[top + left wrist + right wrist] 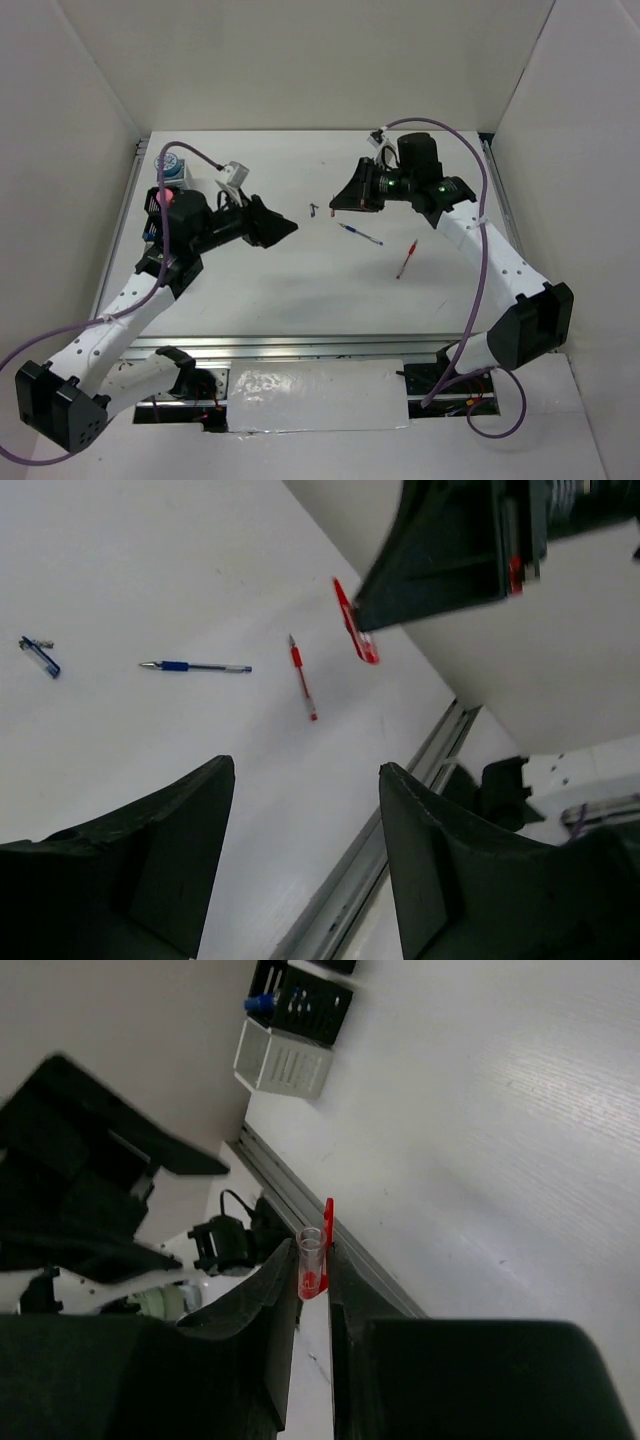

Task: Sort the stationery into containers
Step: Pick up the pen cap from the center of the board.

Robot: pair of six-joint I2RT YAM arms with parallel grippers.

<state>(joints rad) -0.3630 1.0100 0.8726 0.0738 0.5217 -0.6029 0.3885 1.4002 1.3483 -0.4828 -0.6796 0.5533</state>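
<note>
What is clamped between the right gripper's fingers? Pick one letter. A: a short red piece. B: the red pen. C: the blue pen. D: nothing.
A: the right wrist view shows the right gripper closed on the short red piece, while the blue pen and red pen lie on the table.

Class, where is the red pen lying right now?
In the top view, the red pen lies on the table, right of centre, just to the lower right of the blue pen.
</note>
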